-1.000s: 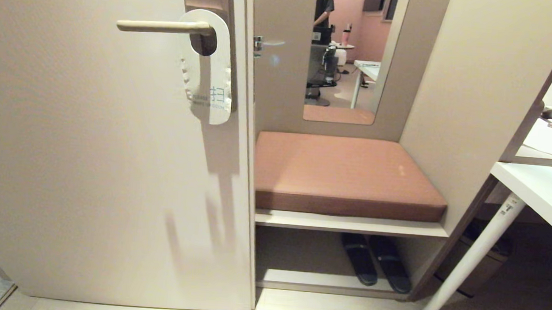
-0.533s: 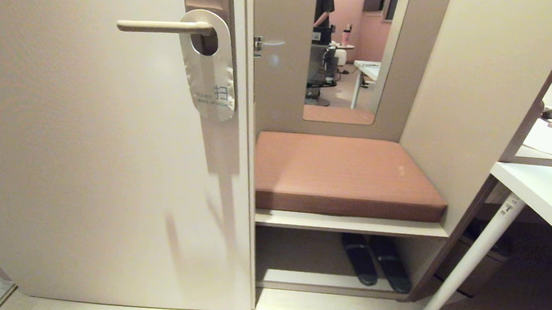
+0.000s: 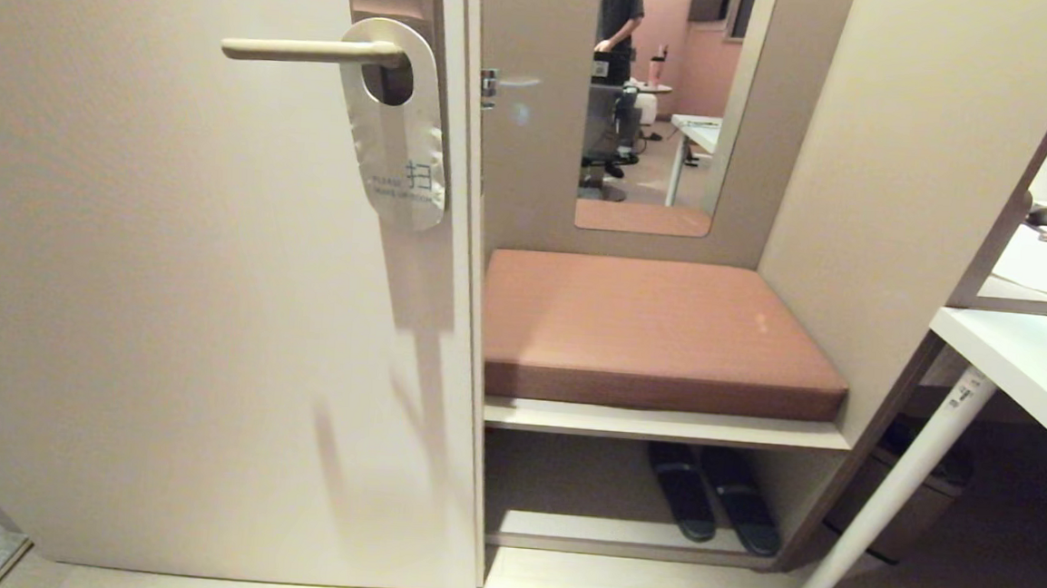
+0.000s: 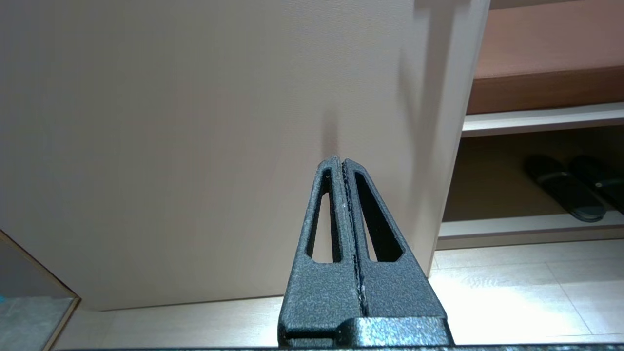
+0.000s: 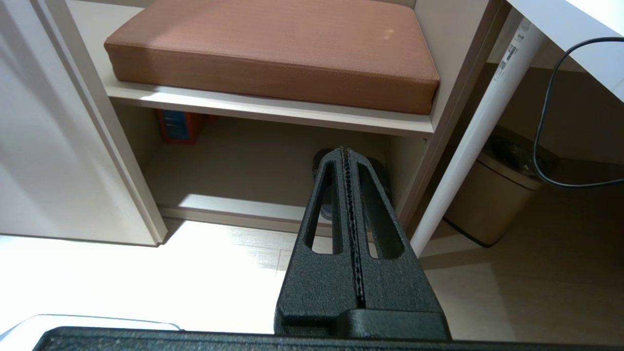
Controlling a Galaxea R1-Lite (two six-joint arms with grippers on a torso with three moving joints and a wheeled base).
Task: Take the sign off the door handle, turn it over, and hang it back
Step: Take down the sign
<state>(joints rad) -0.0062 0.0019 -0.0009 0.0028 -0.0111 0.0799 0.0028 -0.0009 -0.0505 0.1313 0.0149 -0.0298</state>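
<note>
Flat pale-grey card sign (image 3: 394, 132) hanging on cream lever door handle (image 3: 307, 50) | seeming light, bendy; pinch lower end | left end effector (image 4: 343, 163), right end effector (image 5: 346, 152) sitting pressed together, empty

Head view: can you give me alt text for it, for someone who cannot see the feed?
A pale door sign hangs by its hole on the cream door handle, its light face with small blue lettering outward, and no robot arm is in view. Right of the door sits a brown cushion over a shelf holding dark slippers.
</note>
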